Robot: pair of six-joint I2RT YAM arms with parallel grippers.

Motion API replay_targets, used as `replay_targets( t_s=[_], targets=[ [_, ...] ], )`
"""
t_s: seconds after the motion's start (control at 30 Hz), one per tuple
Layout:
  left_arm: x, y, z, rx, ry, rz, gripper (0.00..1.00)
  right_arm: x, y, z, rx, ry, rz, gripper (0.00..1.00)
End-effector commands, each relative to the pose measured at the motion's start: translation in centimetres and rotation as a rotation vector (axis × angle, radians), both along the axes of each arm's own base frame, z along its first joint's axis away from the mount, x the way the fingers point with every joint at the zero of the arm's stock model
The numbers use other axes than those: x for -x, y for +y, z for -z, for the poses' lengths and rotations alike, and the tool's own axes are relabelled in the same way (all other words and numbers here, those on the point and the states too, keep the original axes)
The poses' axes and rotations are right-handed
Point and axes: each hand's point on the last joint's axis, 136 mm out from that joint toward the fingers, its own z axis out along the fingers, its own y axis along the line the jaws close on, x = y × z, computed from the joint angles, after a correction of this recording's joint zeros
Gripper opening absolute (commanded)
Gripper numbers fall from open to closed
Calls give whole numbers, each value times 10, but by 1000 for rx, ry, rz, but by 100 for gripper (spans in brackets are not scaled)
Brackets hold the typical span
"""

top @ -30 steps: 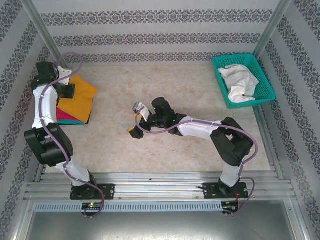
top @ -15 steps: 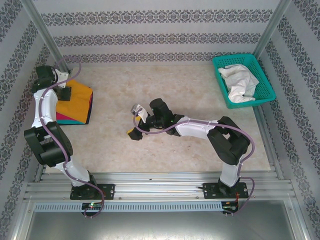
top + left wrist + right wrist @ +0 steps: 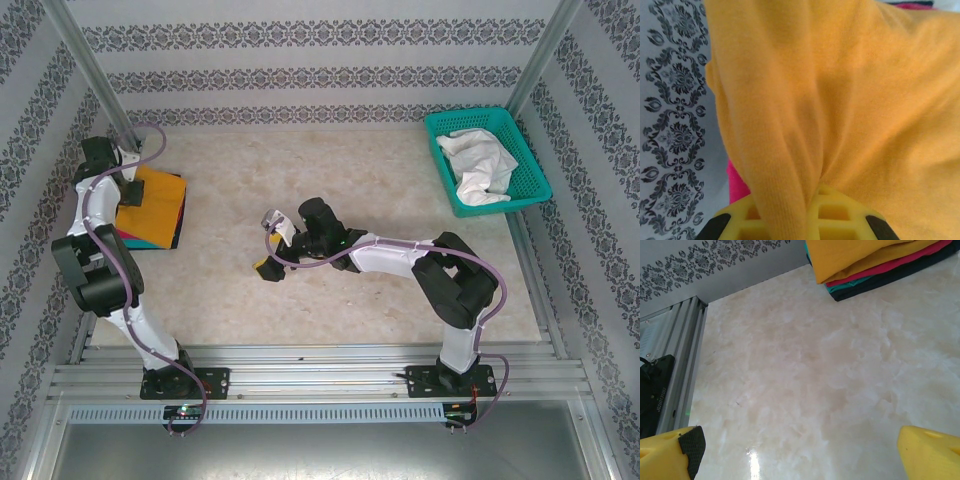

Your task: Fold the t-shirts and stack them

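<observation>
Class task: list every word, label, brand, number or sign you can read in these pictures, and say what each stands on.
White lettering on the black part at the left edge of the right wrist view: too blurred to read.
On the orange t-shirt: nothing printed shows.
On the teal basket: no label seen.
No text here can be quoted.
</observation>
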Motion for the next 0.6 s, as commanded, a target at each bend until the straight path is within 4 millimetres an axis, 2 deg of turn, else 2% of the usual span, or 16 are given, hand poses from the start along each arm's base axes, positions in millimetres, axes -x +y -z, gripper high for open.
replay_targets(
  t_s=[0.0, 0.07, 0.2, 0.23, 0.3, 0.37, 0.4, 0.57],
  targets=[
    [-6, 22, -2, -60, 9, -28, 0, 5, 9, -8, -20, -7, -37, 98],
    [-4, 27, 5, -77, 29, -41, 1, 5, 9, -8, -18, -4, -37, 98],
    [-4, 32, 11, -73, 41, -72, 26, 6, 9, -9, -17, -3, -36, 98],
    [-5, 33, 12, -63, 34, -82, 35, 5, 8, -9, -17, -3, -34, 98],
    [-7, 29, 10, -33, 14, -95, 61, 5, 8, -10, -18, -3, -33, 98],
    [-9, 27, 4, -3, -18, -130, 93, 4, 9, -10, -18, -2, -29, 98],
    [-9, 27, 1, 7, -32, -148, 100, 4, 9, -10, -18, -1, -29, 98],
    [-7, 24, -32, 33, -155, -218, 100, 5, 8, -9, -15, 4, -24, 98]
  ],
)
